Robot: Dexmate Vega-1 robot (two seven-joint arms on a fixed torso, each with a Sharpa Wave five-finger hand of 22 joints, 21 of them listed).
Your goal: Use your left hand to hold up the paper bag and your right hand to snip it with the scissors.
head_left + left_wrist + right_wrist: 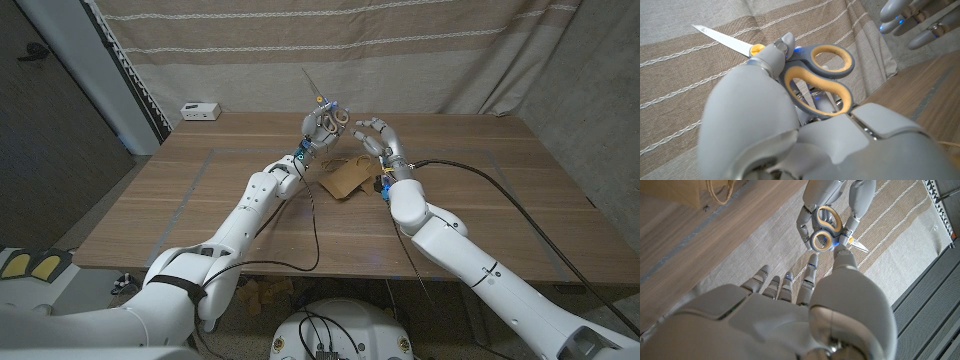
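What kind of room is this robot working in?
Probably a lab or test room, not a home: a wooden table backed by a hung striped curtain, with cables trailing across it.

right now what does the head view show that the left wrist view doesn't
Only the head view shows the paper bag lying on the wooden table, a small white box at the far left edge, and both arms whole.

Only the left wrist view shows the scissors' yellow and grey handle loops and bare blade close up.

Both show the left robot hand holding the scissors raised, the right robot hand empty beside it, fingers apart, and the striped curtain behind.
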